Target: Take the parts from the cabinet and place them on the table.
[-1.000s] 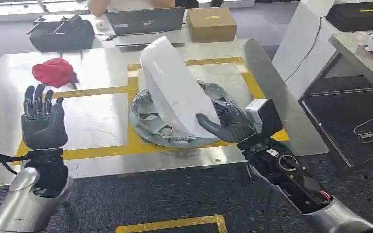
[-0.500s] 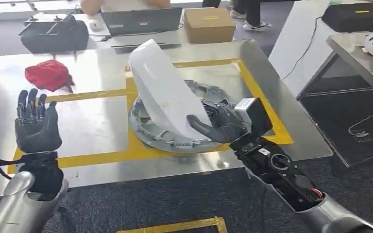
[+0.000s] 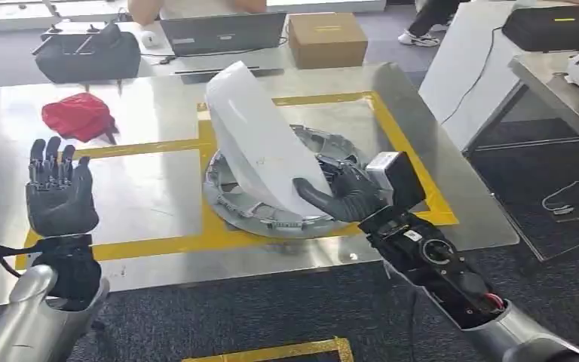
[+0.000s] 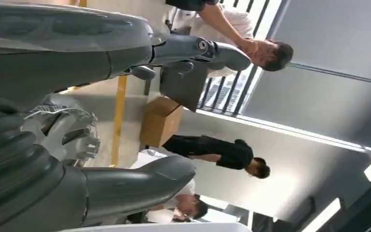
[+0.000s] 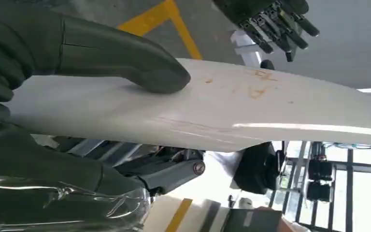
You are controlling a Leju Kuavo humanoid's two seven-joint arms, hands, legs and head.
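Observation:
A curved white panel [image 3: 260,139] stands tilted over a round grey metal part [image 3: 271,200] that lies on the steel table [image 3: 151,188]. My right hand [image 3: 343,192] grips the panel's lower edge, thumb on its face. The right wrist view has the thumb pressing the white panel [image 5: 212,113], with my right hand [image 5: 43,72] wrapped around it. Over the table's near left edge my left hand [image 3: 60,192] is raised, fingers up and apart, holding nothing. From the left wrist, the left hand [image 4: 77,121] is spread with the grey metal part [image 4: 65,133] between thumb and fingers.
A red cloth [image 3: 79,117] lies at the table's far left. Behind the table are a black bag [image 3: 87,53], a laptop [image 3: 222,34] and a cardboard box [image 3: 328,38]. Yellow tape lines [image 3: 196,241] cross the table. A second table [image 3: 565,75] stands at right. People stand beyond.
The whole picture shifted slightly as the camera moved. My right hand still holds the white panel, which has moved a little to the left. The left hand stays raised.

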